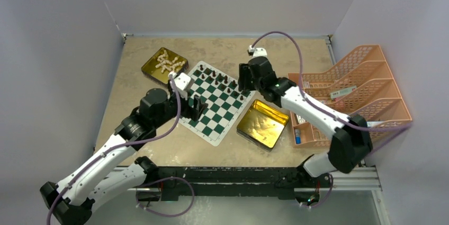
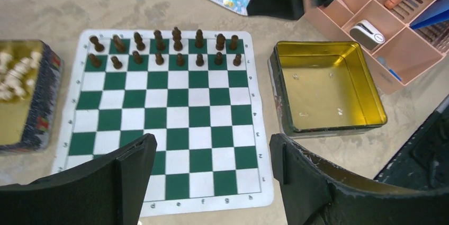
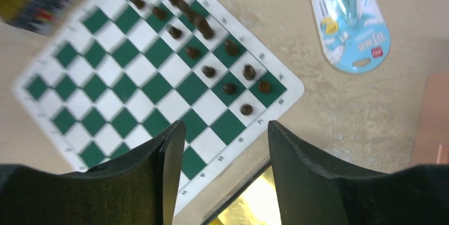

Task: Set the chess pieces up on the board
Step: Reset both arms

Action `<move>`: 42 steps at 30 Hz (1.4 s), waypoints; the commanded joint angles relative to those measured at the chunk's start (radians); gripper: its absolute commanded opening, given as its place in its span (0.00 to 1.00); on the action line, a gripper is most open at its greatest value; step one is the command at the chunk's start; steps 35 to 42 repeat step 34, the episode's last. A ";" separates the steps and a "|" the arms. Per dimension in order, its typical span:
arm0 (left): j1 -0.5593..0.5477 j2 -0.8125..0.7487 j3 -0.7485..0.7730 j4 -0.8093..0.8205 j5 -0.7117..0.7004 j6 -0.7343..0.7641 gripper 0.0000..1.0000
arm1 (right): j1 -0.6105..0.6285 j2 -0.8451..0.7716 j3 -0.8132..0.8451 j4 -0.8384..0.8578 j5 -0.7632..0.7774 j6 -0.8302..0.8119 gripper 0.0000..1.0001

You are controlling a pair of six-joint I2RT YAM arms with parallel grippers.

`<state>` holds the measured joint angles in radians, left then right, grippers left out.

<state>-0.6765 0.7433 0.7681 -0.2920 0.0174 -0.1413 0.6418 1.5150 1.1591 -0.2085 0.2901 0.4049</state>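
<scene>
The left arm's [image 1: 153, 107] jaws gape empty over the board's [image 2: 179, 116] bare near edge; the right arm's [image 1: 288, 93] hang spread and empty above its corner by the empty tin [image 2: 328, 92]. A low sweep by the right arm could topple the slim figures there, and pinching from a heap may drag up neighbours. Dark pieces [image 2: 159, 50] stand upright in two rows along the board's far edge; cream pieces [image 2: 11, 71] lie heaped in a second tin [image 2: 37, 124] beside its left edge.

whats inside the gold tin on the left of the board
Cream pieces, heaped loosely on the tin's gold floor. Anything under the heap is covered.
</scene>
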 commanded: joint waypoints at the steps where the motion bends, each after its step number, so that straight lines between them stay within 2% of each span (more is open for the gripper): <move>1: -0.001 0.078 0.123 -0.013 0.002 -0.148 0.79 | -0.003 -0.174 0.025 0.108 -0.040 -0.035 0.64; 4: -0.001 0.132 0.196 -0.037 0.051 -0.196 0.80 | -0.004 -0.260 0.012 0.134 -0.119 -0.061 0.71; 8: -0.001 0.150 0.302 -0.069 0.141 -0.212 0.80 | -0.003 -0.360 -0.027 0.171 -0.174 -0.066 0.86; 10: -0.001 0.135 0.319 -0.063 0.152 -0.222 0.81 | -0.003 -0.407 -0.052 0.194 -0.204 -0.063 0.98; 14: -0.001 0.088 0.302 -0.037 0.151 -0.231 0.81 | -0.003 -0.480 -0.111 0.238 -0.258 -0.020 0.99; 21: -0.001 -0.021 0.161 0.072 0.083 -0.243 0.81 | -0.003 -0.571 -0.223 0.283 -0.287 0.010 0.99; 42: -0.001 -0.023 0.127 0.094 0.082 -0.227 0.82 | -0.003 -0.579 -0.227 0.262 -0.319 0.020 0.99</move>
